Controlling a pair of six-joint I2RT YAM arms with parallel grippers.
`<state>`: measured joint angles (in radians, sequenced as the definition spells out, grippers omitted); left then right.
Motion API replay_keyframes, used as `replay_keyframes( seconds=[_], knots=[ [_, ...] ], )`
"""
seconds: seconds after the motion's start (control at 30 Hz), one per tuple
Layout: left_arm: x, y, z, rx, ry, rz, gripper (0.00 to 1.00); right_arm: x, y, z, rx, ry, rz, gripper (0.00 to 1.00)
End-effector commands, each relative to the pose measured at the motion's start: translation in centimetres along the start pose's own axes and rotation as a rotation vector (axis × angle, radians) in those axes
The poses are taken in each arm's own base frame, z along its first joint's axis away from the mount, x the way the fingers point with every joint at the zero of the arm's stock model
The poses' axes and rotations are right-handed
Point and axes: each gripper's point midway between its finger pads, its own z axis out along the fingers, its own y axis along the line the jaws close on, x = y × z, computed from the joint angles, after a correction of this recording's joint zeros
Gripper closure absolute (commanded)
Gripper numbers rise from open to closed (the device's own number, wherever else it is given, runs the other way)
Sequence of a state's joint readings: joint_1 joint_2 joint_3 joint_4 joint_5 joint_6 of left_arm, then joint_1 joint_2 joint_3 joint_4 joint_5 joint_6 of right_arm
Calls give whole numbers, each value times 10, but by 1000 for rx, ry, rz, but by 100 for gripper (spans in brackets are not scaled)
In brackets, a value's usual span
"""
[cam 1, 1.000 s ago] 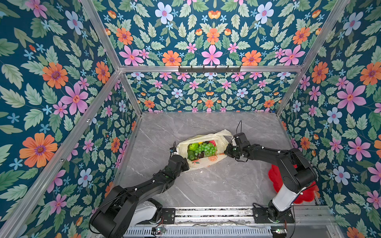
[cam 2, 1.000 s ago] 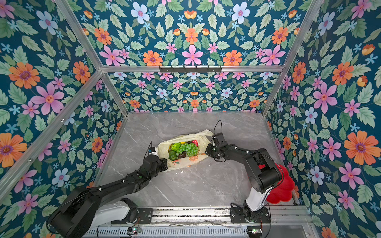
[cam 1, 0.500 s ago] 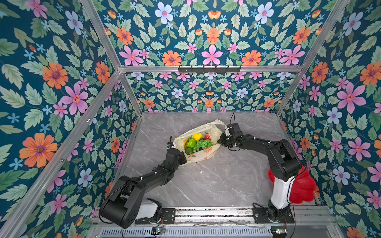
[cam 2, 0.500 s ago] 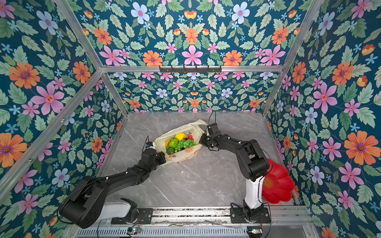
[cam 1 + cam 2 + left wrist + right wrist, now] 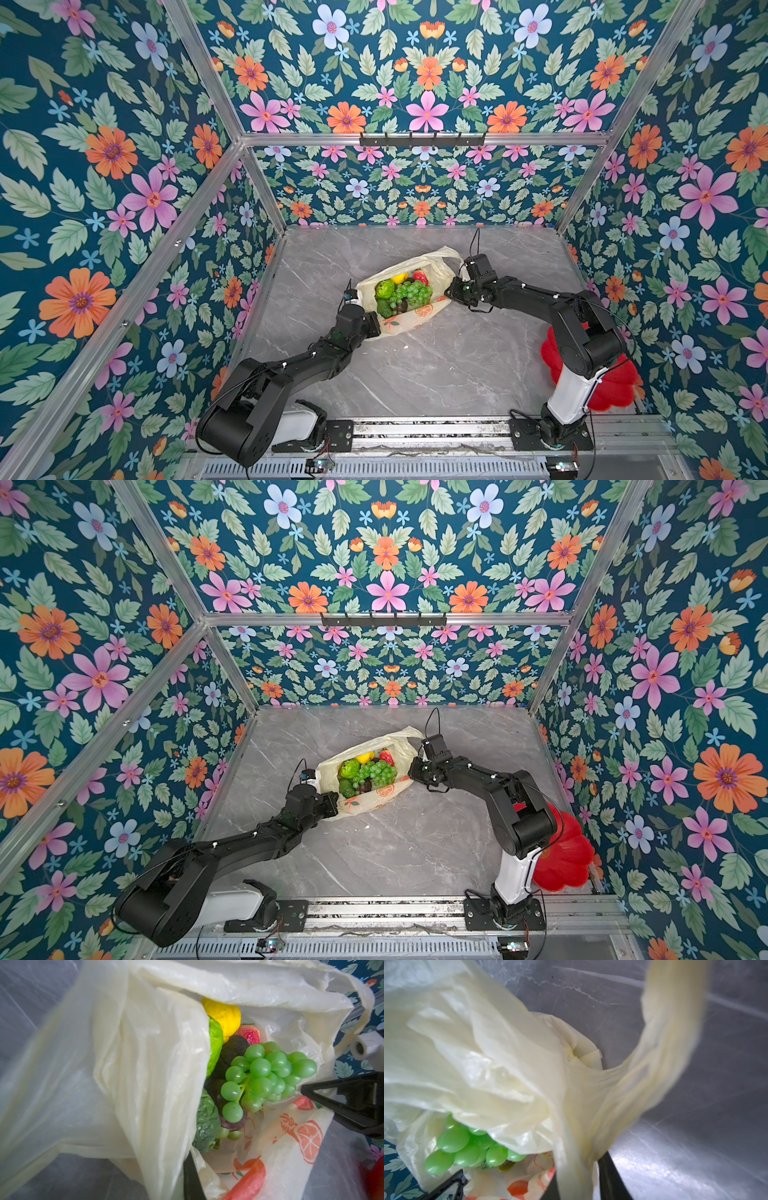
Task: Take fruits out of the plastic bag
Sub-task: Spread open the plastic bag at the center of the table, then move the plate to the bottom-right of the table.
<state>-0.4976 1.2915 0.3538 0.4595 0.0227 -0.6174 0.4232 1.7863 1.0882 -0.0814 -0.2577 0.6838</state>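
- Two arms meet at one plastic bag (image 5: pixel 417 318), which lies near mid-table on the grey marble table (image 5: pixel 415 374), mouth up w/ fruit showing.
- At the bag's 7 o'clock corner: left gripper (image 5: pixel 375 325), jaws together and clamped on the bag's rim. In the left wrist view the film stretches away from one black finger (image 5: pixel 191 1178).
- In the opening at 10 o'clock: green bell pepper.
- At 8 o'clock, just below it: crinkly green avocado (image 5: pixel 384 308). Touching that is the dark avocado (image 5: pixel 401 306), partly under the grapes.
- At 12 o'clock: lemon (image 5: pixel 400 277), touching the bell pepper.
- In the centre: grape bunch (image 5: pixel 410 293), lying on top of the others.
- At 1 o'clock: strawberry (image 5: pixel 420 276), against the bag's far wall.
- At the bag's 3 o'clock: right gripper (image 5: pixel 451 291), jaws parted a little. In the right wrist view a bunched handle strip runs between the fingers (image 5: pixel 612 1180); can't tell if it's pinched.
- At the table's 4 o'clock corner: red plate (image 5: pixel 615 386), partly behind the right arm, well apart from the bag.
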Motion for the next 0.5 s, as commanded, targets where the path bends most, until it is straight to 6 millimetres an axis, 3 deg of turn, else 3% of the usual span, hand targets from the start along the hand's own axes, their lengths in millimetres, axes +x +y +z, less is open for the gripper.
replay_keyframes(
  seconds=[0.0, 0.13, 0.23, 0.37, 0.47],
  knots=[
    [-5, -3, -2, 14, -21, 26, 100, 5, 0, -14, 14, 7, -9, 52],
    [-5, -4, -2, 16, -19, 34, 100, 10, 0, -44, 43, 0, -30, 34],
    [-5, -5, -2, 23, -20, 38, 100, 18, -13, -70, 121, -7, -42, 27],
    [-5, -6, -3, 28, -19, 47, 100, 25, -47, -113, 301, -43, -53, 22],
    [-4, -7, -4, 36, -16, 53, 100, 34, -85, -147, 442, -54, 19, 21]
  ],
)
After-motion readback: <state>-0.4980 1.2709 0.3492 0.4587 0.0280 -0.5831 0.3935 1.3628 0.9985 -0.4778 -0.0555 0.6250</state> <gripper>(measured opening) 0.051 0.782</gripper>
